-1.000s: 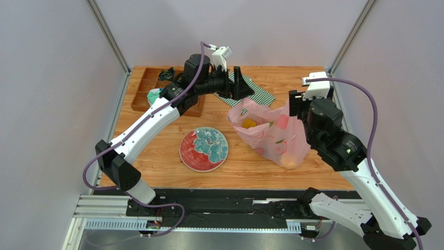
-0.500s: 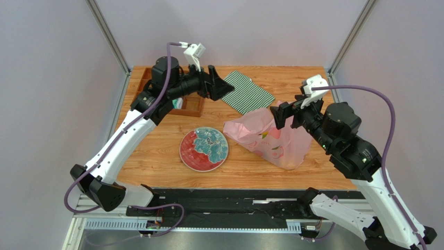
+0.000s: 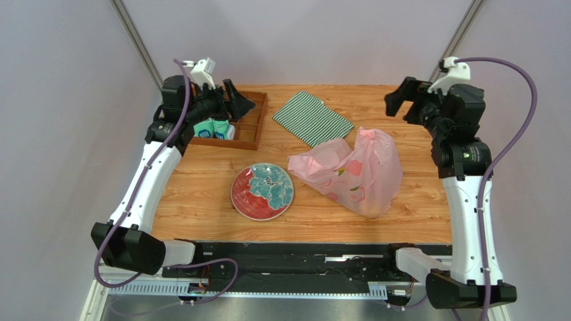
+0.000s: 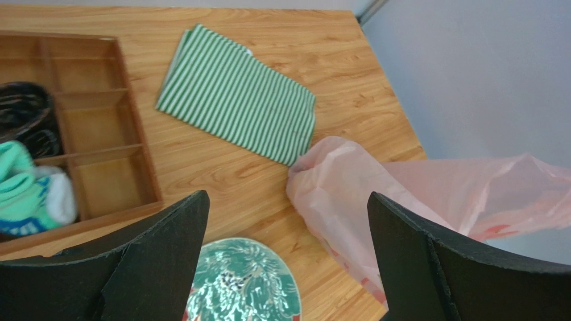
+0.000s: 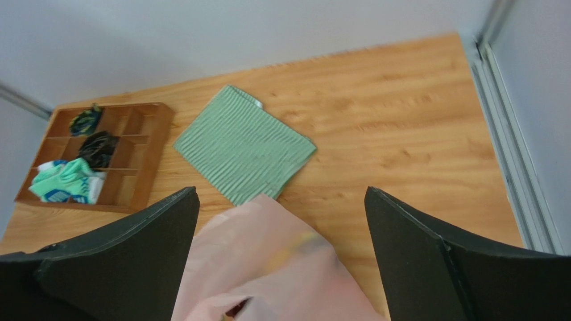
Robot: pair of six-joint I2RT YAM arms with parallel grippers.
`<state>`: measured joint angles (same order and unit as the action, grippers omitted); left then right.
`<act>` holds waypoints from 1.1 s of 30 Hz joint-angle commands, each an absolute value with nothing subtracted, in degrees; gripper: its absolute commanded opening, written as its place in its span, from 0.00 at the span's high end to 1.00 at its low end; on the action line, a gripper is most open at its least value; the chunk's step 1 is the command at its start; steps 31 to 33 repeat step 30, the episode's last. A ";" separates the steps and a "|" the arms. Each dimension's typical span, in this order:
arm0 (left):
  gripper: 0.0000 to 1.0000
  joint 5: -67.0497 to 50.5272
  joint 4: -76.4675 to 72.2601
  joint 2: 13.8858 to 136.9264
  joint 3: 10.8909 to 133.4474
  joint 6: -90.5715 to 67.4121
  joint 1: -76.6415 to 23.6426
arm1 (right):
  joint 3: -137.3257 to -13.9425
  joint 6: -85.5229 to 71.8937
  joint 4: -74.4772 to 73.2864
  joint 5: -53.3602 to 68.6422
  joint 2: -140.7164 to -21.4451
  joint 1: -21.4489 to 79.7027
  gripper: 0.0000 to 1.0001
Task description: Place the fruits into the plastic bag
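Nearest the arm bases, a red plate with a teal floral pattern lies flat on the desk, slightly left of centre. Just right of the plate lies the plastic bag, pink and translucent, crumpled, with its fuller end toward the right. The fruits cannot be made out singly through the film; the right wrist view shows only a blurred yellowish patch inside it. Neither arm touches the bag. Beyond the bag, at far centre, a green-and-white striped cloth lies folded flat, its near corner just beside the bag's far edge. At the far left stands a wooden compartment tray holding a teal-and-white fabric item and dark items farther back. The left gripper hangs above this tray, its fingers spread wide apart and holding nothing. The right gripper is raised over the far right of the desk, beyond the bag, its fingers likewise spread wide with nothing between them.
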<state>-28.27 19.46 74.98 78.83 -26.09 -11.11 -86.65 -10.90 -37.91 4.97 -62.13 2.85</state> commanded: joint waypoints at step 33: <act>0.01 -18.02 20.57 40.43 56.08 -10.72 -4.57 | -55.37 -12.83 -28.12 1.76 -30.59 -10.11 0.04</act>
